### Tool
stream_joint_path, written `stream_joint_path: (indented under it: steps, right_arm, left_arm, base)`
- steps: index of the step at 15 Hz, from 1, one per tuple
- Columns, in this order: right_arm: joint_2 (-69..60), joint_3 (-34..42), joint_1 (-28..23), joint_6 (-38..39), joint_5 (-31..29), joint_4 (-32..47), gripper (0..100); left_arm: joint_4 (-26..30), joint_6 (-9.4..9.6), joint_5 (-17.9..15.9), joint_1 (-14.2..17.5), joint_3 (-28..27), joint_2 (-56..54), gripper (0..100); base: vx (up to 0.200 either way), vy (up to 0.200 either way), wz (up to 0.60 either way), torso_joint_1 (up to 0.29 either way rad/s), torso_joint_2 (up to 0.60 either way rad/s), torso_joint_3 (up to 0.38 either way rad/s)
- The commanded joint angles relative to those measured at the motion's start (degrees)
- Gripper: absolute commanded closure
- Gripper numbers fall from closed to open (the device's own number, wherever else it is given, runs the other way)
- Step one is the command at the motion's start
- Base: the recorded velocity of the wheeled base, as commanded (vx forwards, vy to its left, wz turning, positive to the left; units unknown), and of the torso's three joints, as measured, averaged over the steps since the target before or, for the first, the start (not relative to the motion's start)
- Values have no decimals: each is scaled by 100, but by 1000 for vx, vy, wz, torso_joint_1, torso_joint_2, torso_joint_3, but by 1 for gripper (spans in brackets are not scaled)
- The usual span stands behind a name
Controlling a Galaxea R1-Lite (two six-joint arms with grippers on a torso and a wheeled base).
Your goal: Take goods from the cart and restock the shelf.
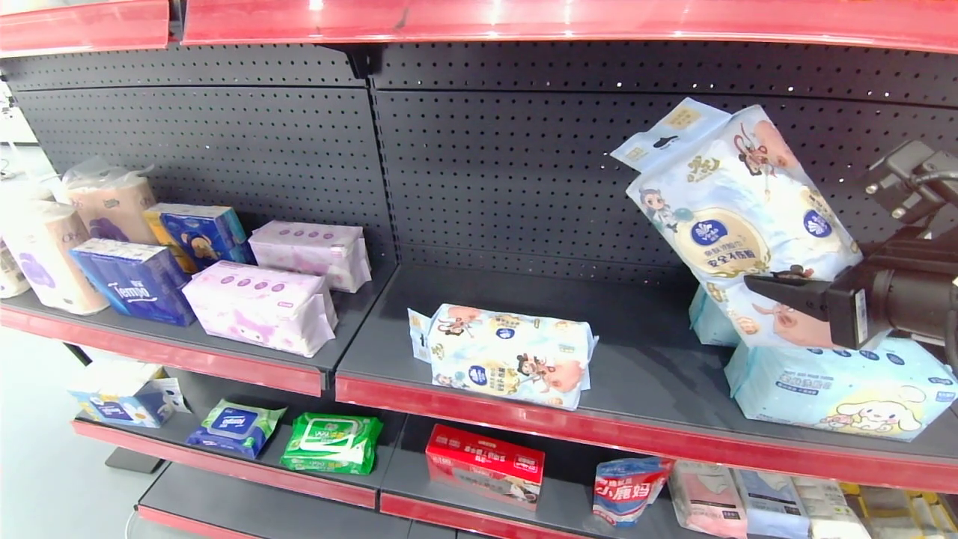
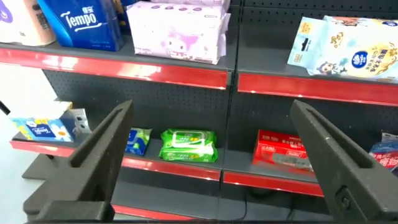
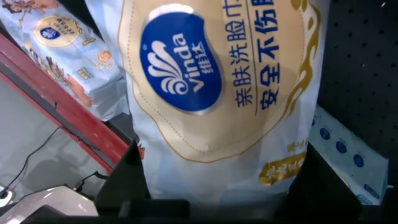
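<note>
The right gripper is clamped on a tall soft white-and-pale-blue plastic pack of tissues printed with cartoon figures, its dark fingers pressing either side of the pack's lower part. The pack stands tilted, its top leaning left, over the right end of the black metal shelf board with the red front edge, close to the perforated back panel. Its lower end is directly over a flat pale blue pack with a white cartoon animal, lying at the board's front right corner; whether the two touch cannot be told. A matching cartoon pack lies flat at the front edge near the board's left end, well apart. The left gripper is spread wide and holds nothing, facing the lower shelves, where a green wipes packet and a red box lie.
</note>
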Motion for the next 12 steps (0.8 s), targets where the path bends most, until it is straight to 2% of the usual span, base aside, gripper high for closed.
stream_joint_path:
  steps: [1, 5, 12]
  right_arm:
    - [342, -326, 36, -93, 19, -2, 100]
    - [887, -836, 45, -383, 63, -10, 100]
    - [2153, -1750, 54, -612, 600, -10, 100]
  left_arm:
    - [-2, -2, -3, -1, 0, 2, 0]
    - [-2, -2, -3, -1, 0, 2, 0]
    - [-2, -2, -3, -1, 0, 2, 0]
  base:
    - [0, 0, 0, 0, 0, 0]
    - [0, 0, 0, 0, 0, 0]
    - [0, 0, 0, 0, 0, 0]
